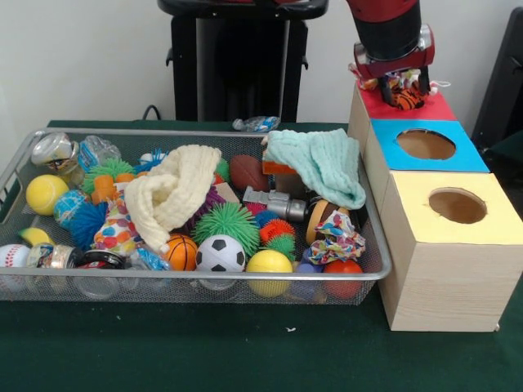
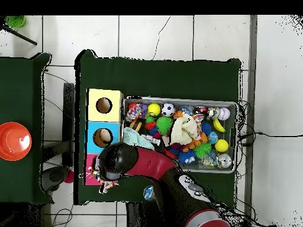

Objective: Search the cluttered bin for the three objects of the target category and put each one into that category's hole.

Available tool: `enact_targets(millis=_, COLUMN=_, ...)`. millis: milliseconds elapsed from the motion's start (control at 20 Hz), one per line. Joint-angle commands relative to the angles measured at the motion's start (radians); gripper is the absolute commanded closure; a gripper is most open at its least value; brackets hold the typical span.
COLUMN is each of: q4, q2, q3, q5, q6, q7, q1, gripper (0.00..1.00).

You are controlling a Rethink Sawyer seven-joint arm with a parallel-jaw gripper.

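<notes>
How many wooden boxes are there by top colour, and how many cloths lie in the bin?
Red-topped box: 1, under the tool, which holds a small orange striped toy
Blue-topped box: 1
Yellow-topped box: 1
Cream cloth: 1
Mint cloth: 1
Total: 3 boxes, 2 cloths in the wire bin

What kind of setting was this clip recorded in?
Most likely a robotics lab set up for sorting trials: a green-covered table on a tiled floor, a wire-mesh bin crammed with toys, three wooden boxes with holes in coloured tops, and the robot's tool over the red one.
</notes>
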Motion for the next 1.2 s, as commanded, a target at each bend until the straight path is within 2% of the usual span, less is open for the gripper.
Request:
enact_targets(millis=50, q4=-0.040, q2=-0.006, q3=-0.008, q5=-0.015, q6=-0.018, q7=0.132, q1=0.017, gripper=0.00)
enact_targets(millis=300, q4=-0.069, q2=-0.062, q3=-0.043, q5=-0.031, q6=0.040, q7=0.147, q1=0.046, gripper=0.00)
enact_targets(millis=500, q4=-0.172, q2=-0.072, q3=-0.142, q5=-0.145, q6=0.099, q7=0.131, q1=0.116, gripper=0.00)
enact_targets(millis=900, q4=-0.209, q2=-0.088, q3=-0.157, q5=-0.170, q6=0.138, q7=0.122, q1=0.130, gripper=0.00)
enact_targets(millis=1000, q4=-0.222, q2=-0.092, q3=-0.165, q5=-0.190, q6=0.152, q7=0.111, q1=0.137, gripper=0.00)
enact_targets(millis=1200, q4=-0.286, q2=-0.083, q3=-0.189, q5=-0.277, q6=0.189, q7=0.059, q1=0.158, gripper=0.00)
